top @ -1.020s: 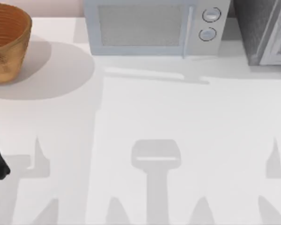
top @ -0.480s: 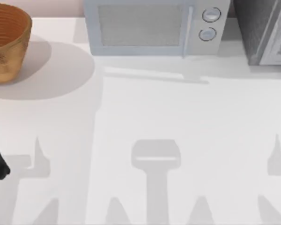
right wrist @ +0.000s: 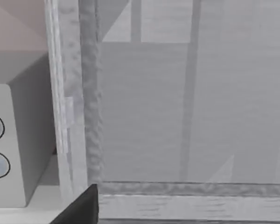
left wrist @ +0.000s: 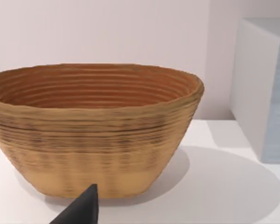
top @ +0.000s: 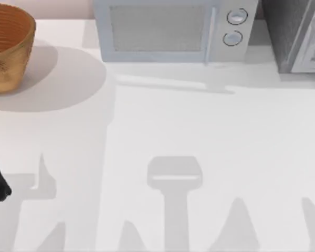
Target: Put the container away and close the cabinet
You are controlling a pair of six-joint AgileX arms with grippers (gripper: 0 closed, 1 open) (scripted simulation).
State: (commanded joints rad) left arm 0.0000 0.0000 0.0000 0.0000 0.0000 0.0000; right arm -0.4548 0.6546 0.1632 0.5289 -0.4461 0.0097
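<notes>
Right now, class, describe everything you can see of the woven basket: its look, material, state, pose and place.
The woven basket is a round, brown bowl that flares from a narrow flat base to a wide open rim, with ribbed horizontal coils inside and out. It looks like wicker, paler toward the base. It stands upright on the white table at the far left, beside the microwave but apart from it. What shows of its inside is bare.

Table (top: pixel 199 131) centre open; basket (top: pixel 5 47), microwave (top: pixel 173 31), cabinet (top: pixel 299 37) behind.
</notes>
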